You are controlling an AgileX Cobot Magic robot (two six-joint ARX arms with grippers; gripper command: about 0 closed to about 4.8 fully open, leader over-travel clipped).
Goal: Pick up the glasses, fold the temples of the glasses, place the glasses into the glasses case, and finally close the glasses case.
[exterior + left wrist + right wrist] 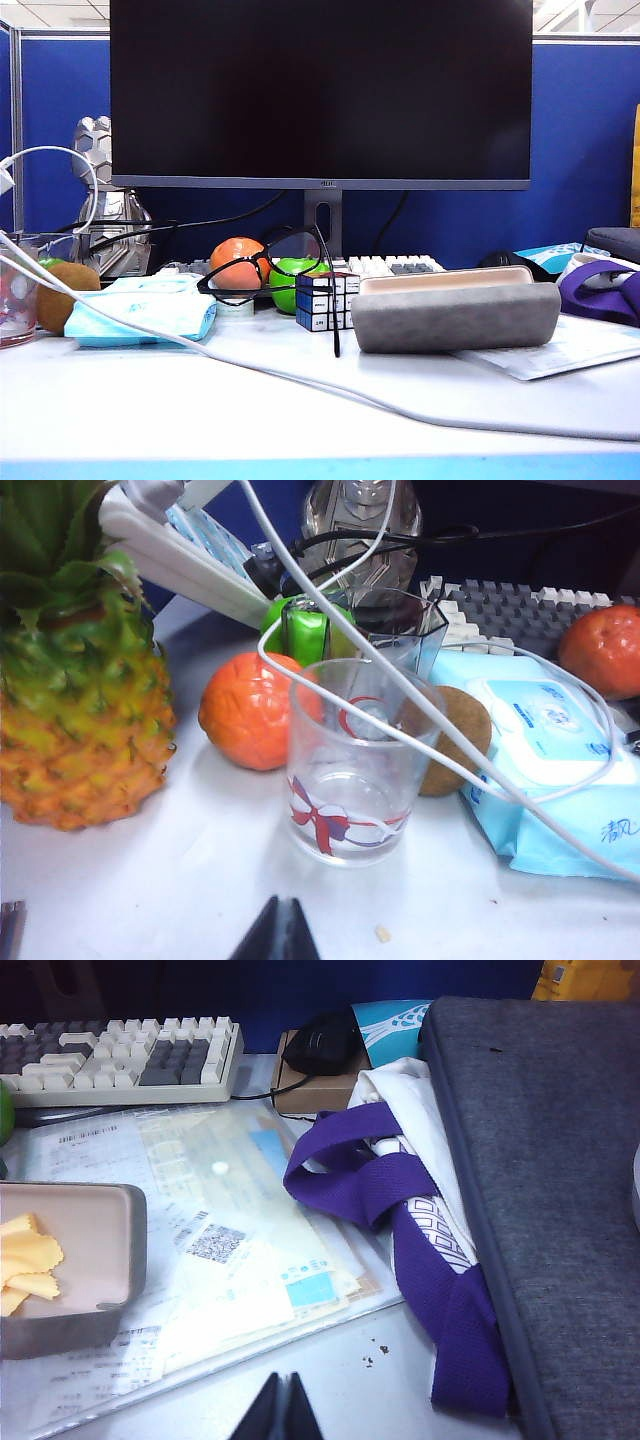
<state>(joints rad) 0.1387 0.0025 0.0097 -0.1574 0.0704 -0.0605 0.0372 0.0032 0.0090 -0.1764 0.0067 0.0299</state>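
The glasses (262, 262), thin and black, lie propped across an orange (236, 262), a green apple (292, 280) and a Rubik's cube (322, 300) in the middle of the desk. Their temples are unfolded; one temple (331, 320) hangs down in front of the cube. To the right of them the grey glasses case (455, 312) stands open, its beige lining and yellow cloth (25, 1260) showing in the right wrist view. My left gripper (282, 920) is shut and empty above the desk in front of a drinking glass (352, 770). My right gripper (281, 1395) is shut and empty, close to the case (70, 1260). Neither gripper shows in the exterior view.
A white cable (300, 380) runs across the desk front. A light-blue tissue pack (145, 310), a kiwi (65, 295) and a pineapple (75, 680) sit on the left. On the right lie papers (220, 1250), a purple strap (440, 1290) and a grey bag (560, 1180). A monitor (320, 90) and keyboard (120, 1055) stand behind.
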